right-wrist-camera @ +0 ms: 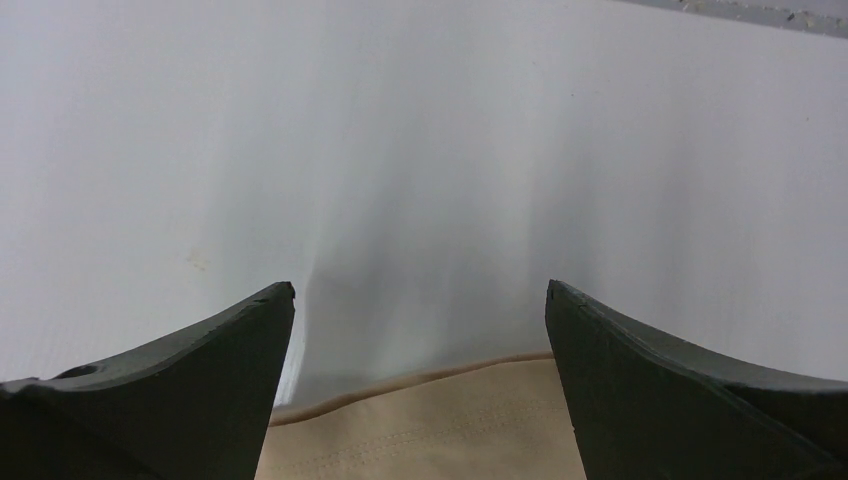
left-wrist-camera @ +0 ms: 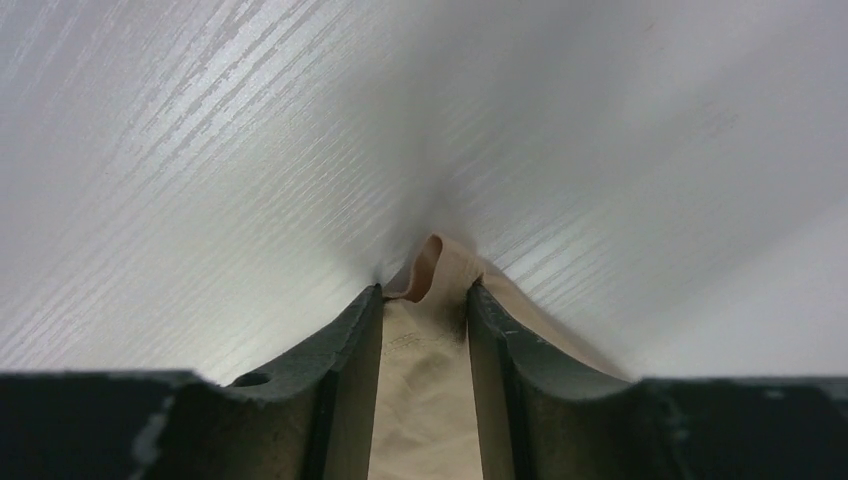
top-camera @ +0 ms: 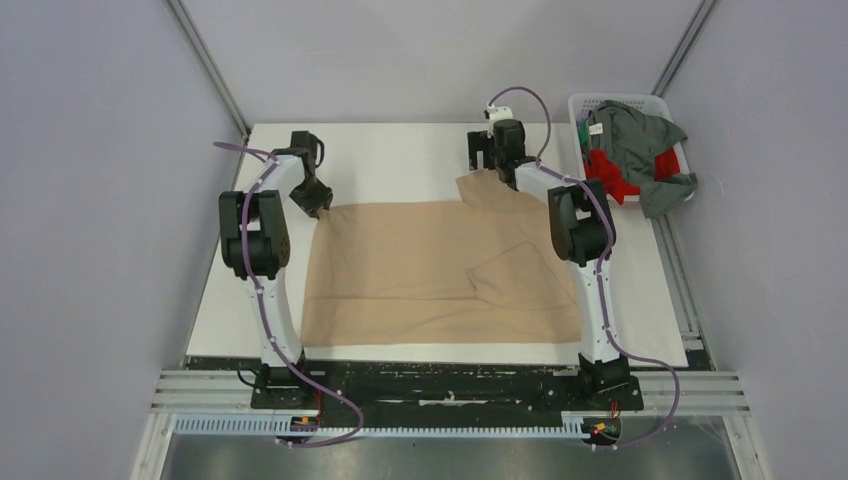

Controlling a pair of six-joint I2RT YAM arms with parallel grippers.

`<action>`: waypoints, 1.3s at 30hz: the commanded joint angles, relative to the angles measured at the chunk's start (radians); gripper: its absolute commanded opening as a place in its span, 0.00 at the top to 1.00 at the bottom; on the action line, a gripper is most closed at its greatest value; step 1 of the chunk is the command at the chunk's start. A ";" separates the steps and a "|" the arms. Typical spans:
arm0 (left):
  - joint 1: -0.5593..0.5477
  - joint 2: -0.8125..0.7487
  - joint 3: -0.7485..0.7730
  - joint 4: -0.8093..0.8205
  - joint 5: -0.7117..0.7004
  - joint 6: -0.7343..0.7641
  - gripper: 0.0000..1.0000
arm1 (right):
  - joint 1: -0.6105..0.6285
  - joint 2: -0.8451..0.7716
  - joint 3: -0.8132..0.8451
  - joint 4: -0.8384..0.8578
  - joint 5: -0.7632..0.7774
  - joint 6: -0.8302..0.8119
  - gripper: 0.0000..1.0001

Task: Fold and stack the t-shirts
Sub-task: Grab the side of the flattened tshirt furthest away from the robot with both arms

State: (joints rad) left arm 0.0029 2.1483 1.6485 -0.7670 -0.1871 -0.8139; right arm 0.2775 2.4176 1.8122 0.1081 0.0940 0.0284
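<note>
The left hand [left-wrist-camera: 425, 290] stands about half open, fingers either side of a puckered far corner of the tan t-shirt [top-camera: 420, 270]. Whether it truly pinches the cloth I cannot tell. The right hand [right-wrist-camera: 420, 300] gapes wide and empty over the opposite far edge. The shirt lies spread on the white tabletop [top-camera: 400, 150]. The grey-green t-shirt [top-camera: 640, 135] and red t-shirt [top-camera: 606, 170] wait in the basket [top-camera: 660, 102]. This looks like the setup for the next fold, and both hands need firm grips first.
</note>
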 commanded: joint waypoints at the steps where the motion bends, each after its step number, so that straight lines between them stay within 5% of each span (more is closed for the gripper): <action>1: -0.004 0.038 -0.009 -0.012 0.016 -0.003 0.59 | -0.004 0.034 0.053 0.039 0.050 -0.005 0.02; 7: -0.004 0.020 -0.005 -0.034 0.026 0.015 0.78 | -0.006 0.043 0.086 -0.098 0.059 0.014 0.02; 11: -0.004 0.009 0.010 -0.035 0.058 0.034 0.94 | -0.006 -0.032 -0.051 -0.138 0.050 0.038 0.05; 17: -0.004 -0.013 -0.001 -0.035 0.073 0.053 0.98 | -0.006 -0.077 -0.125 -0.192 0.068 0.055 0.13; 20: -0.004 -0.007 -0.004 -0.036 0.104 0.060 0.98 | -0.006 -0.094 -0.155 -0.192 0.080 0.073 0.26; 24: -0.004 -0.004 -0.003 -0.035 0.110 0.067 0.98 | -0.006 -0.099 -0.167 -0.169 0.080 0.096 0.67; 29: -0.005 -0.012 0.020 -0.036 0.135 0.091 0.98 | -0.006 -0.135 -0.182 -0.127 0.106 0.131 0.99; 39: -0.007 -0.102 -0.018 -0.035 0.128 0.123 0.98 | -0.006 -0.440 -0.491 0.075 0.029 0.073 1.00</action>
State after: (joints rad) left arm 0.0025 2.1395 1.6440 -0.7914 -0.0715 -0.7525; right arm 0.2745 2.1651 1.4441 0.0746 0.1631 0.1303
